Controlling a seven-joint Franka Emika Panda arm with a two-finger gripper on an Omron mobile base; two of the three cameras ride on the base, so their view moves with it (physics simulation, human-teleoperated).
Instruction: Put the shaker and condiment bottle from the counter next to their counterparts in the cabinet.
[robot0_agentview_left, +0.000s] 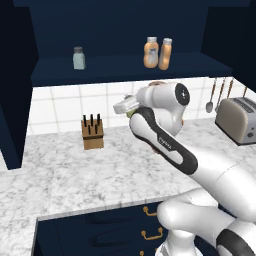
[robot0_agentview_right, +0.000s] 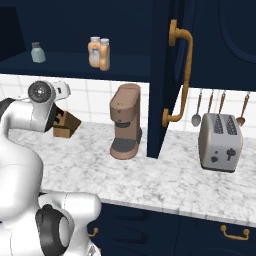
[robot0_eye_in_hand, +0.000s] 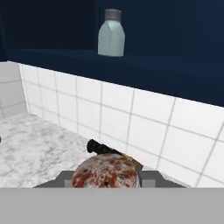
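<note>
Two orange bottles stand together on the cabinet (robot0_agentview_left: 125, 69) shelf in the left base view: the slim condiment bottle (robot0_agentview_left: 166, 53) touching or just beside its bulbous counterpart (robot0_agentview_left: 151, 52), so that half of the task looks done. The pale grey-blue shaker (robot0_agentview_left: 79, 58) stands alone, well to their left. Below, the gripper (robot0_agentview_left: 126, 106) hangs over the marble counter (robot0_agentview_left: 70, 170), right of the knife block (robot0_agentview_left: 92, 132). A yellow-green sliver under it is probably the shaker (robot0_agentview_left: 130, 114).

From the right base view, the grey-blue shaker (robot0_agentview_right: 37, 52) sits near the shelf's left end, with bare shelf on both sides. The coffee machine (robot0_agentview_right: 125, 122) and toaster (robot0_agentview_right: 219, 142) stand well clear.

Looking along the hand, the fingers (robot0_eye_in_hand: 146, 178) are clamped on a round speckled cap, the shaker's top, and the grey-blue shaker (robot0_eye_in_hand: 111, 38) shows above on the shelf.

Judgement: the step is carrying the shaker up. Lift above the shelf lip before moving inward, keep it upright, aim for bare shelf just beside the counterpart, and approach slowly so neither shaker tips.
</note>
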